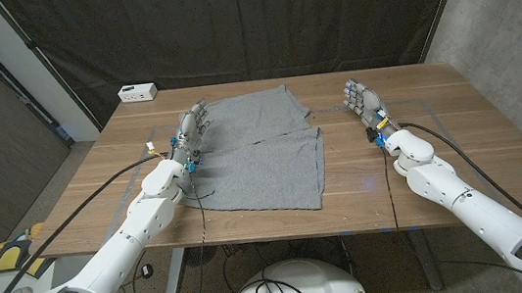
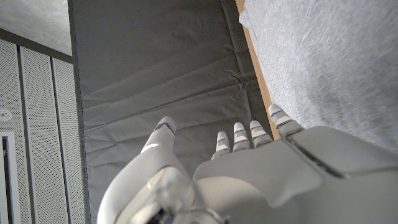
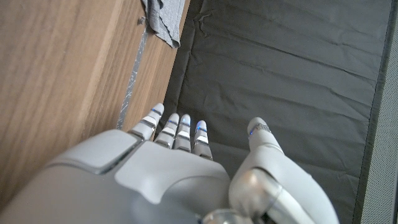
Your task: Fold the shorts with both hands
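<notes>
Left arm: seen in the head view entering from the lower left corner and stretched forward over the wooden table (image 1: 423, 187), with a black cable run along it.
Left hand (image 1: 193, 127): held out at the left edge of the grey shorts (image 1: 262, 151), fingers extended and apart, nothing gripped; whether the shorts are touched cannot be told. In the left wrist view the left hand (image 2: 249, 168) is seen from its palm side, fingertips (image 2: 239, 134) straight and thumb set apart from them, against the dark curtain (image 2: 155, 74).
Right arm: brought in from the lower right corner in the head view and extended forward along the table's right half.
Right hand (image 1: 362, 100): held over bare wood, well apart from the shorts, fingers extended and spread, nothing held. In the right wrist view the right hand (image 3: 180, 168) is shown from its palm side with fingertips (image 3: 169, 124) side by side and thumb set off.
Shorts: laid flat at the middle of the table between the two hands, nearer the left one; a corner of grey shorts (image 3: 163, 20) is caught in the right wrist view, and a broad stretch of grey shorts (image 2: 329, 62) in the left wrist view.
White box (image 1: 138, 92): placed at the table's far left corner, apart from the shorts.
Curtain: hung dark behind the table.
</notes>
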Tool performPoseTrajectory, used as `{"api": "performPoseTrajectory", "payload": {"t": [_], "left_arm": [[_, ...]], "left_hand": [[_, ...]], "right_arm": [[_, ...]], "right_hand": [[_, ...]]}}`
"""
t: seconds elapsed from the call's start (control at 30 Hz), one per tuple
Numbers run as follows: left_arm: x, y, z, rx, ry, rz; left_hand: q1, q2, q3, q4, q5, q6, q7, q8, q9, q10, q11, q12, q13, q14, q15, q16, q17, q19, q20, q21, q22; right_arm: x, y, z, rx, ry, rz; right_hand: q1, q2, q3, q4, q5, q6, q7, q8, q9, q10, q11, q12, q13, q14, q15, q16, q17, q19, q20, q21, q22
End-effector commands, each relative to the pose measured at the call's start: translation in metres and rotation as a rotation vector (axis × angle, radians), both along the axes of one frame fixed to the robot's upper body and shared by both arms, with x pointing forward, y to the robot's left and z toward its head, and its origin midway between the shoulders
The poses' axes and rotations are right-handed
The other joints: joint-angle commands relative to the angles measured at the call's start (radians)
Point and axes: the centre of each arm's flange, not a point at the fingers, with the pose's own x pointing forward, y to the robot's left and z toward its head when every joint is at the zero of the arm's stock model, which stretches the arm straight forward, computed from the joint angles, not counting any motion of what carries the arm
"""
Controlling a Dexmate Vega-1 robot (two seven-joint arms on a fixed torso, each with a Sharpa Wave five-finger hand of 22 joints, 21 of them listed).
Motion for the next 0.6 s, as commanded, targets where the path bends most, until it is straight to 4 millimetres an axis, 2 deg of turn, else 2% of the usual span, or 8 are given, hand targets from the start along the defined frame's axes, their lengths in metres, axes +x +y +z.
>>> {"api": "performPoseTrajectory", "payload": {"t": [0.03, 0.27, 0.6], "left_arm": [[0.000, 0.000, -0.001, 0.024, 0.005, -0.006], [-0.002, 0.000, 0.001, 0.068, -0.002, 0.030], [-0.028, 0.001, 0.019, 0.317, -0.077, 0.229]], "left_hand": [[-0.007, -0.005, -0.008, 0.001, 0.002, -0.138, -0.039, -0.027, -0.013, -0.049, -0.012, -0.016, -0.007, -0.040, -0.016, -0.006, -0.002, -0.016, -0.005, -0.003, 0.002], [-0.009, -0.009, -0.013, 0.000, 0.003, -0.123, -0.044, -0.022, -0.021, -0.053, -0.010, -0.015, -0.012, -0.053, -0.014, -0.004, -0.003, -0.028, -0.011, -0.006, 0.001], [-0.007, -0.012, -0.018, -0.005, 0.003, -0.050, -0.031, -0.004, -0.030, -0.006, -0.004, 0.003, -0.022, -0.043, -0.012, 0.004, -0.005, -0.024, -0.003, -0.002, 0.001]], "right_arm": [[0.000, -0.001, -0.001, -0.002, 0.002, 0.001], [-0.004, 0.001, 0.004, -0.096, -0.013, -0.047], [-0.029, 0.014, 0.027, -0.395, -0.082, -0.212]], "right_hand": [[0.016, -0.001, 0.002, -0.004, 0.004, -0.030, -0.019, -0.009, -0.002, -0.038, -0.014, -0.017, -0.003, -0.031, -0.004, -0.009, 0.000, -0.010, 0.004, -0.005, 0.004], [0.018, -0.001, 0.002, -0.006, 0.003, -0.029, -0.018, -0.007, -0.004, -0.034, -0.010, -0.018, -0.006, -0.029, 0.007, -0.007, -0.002, -0.014, 0.012, -0.006, 0.004], [0.028, 0.002, 0.007, -0.012, 0.003, -0.010, -0.014, 0.002, -0.006, -0.009, -0.004, -0.012, -0.010, -0.016, 0.007, -0.002, -0.007, -0.011, 0.017, -0.004, 0.004]]}}
